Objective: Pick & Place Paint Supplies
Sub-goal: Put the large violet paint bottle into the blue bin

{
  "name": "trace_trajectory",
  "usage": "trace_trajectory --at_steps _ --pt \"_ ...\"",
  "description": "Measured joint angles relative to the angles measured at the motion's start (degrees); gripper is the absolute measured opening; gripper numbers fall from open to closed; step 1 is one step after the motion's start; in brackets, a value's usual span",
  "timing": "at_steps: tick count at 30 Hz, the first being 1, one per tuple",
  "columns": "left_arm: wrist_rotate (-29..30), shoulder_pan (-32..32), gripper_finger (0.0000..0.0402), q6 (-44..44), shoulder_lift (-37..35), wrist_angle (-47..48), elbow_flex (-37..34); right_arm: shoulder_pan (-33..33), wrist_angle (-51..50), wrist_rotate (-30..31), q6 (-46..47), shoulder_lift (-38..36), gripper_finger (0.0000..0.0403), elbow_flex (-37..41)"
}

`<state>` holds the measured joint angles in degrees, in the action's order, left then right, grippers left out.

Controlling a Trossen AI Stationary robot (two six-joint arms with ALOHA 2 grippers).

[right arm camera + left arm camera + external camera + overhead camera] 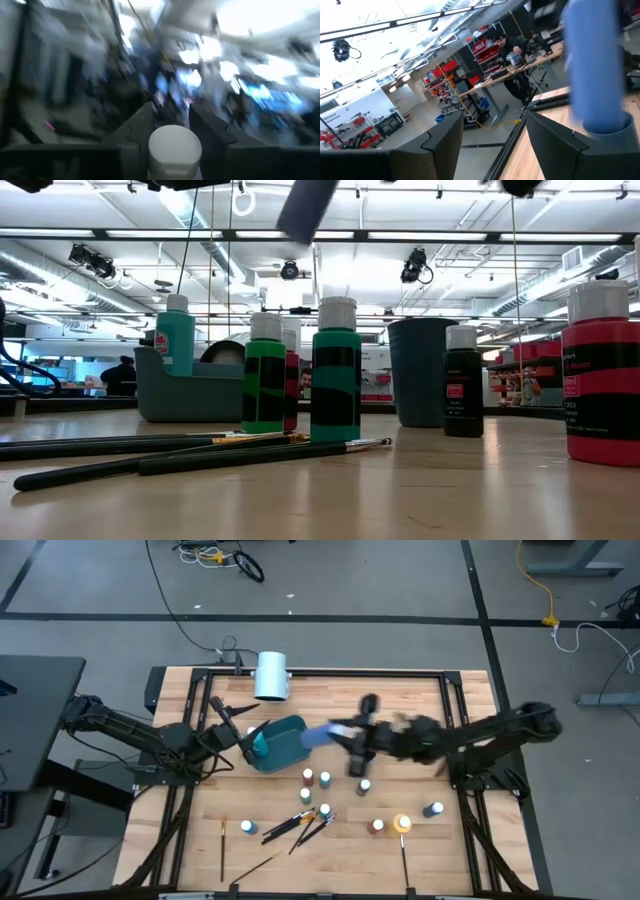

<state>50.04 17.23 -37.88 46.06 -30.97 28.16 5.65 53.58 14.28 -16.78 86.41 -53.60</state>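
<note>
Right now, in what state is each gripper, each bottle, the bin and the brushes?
left gripper: open, holding nothing.
right gripper: shut on the blue bottle.
blue bottle: held in the air, capped.
bin: resting on the table, top open.
teal bottle: upright inside the bin, capped.
green bottle: standing on the table, capped.
red bottle: standing, capped.
paintbrushes: lying flat on the table.

The table [420, 860] is showing pale, smooth wood planks; the paint bottles [335, 370] are looking like glossy plastic with matt white caps; the grey bin [190, 395] is reading as dull plastic; the brushes [200, 455] are gleaming with lacquered handles
</note>
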Motion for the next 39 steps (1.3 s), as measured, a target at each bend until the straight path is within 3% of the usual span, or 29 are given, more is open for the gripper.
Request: trace_trajectory --at_steps 7,15,26,34,39 --pt "0.1 0.0 0.0228 -0.3 0.0 0.1 0.0 -3.4 -7.9 5.8 3.9 20.7 0.0111 -18.0" --pt "0.3 0.0 0.0228 -0.5 0.0 0.3 0.0 -6.9 -9.5 6.3 9.0 35.9 0.0111 -28.8" --pt "0.1 0.0 0.0229 -0.5 0.0 0.3 0.0 -9.3 -12.4 1.5 19.1 41.0 0.0112 -30.2" --pt "0.1 0.0 0.0228 -1.1 0.0 0.3 0.0 -10.2 -14.6 -0.5 18.7 41.7 0.0115 -30.3" --pt "0.1 0.0 0.0228 -1.1 0.0 0.3 0.0 -10.9 -13.8 -4.7 15.6 41.7 0.0143 -30.3"
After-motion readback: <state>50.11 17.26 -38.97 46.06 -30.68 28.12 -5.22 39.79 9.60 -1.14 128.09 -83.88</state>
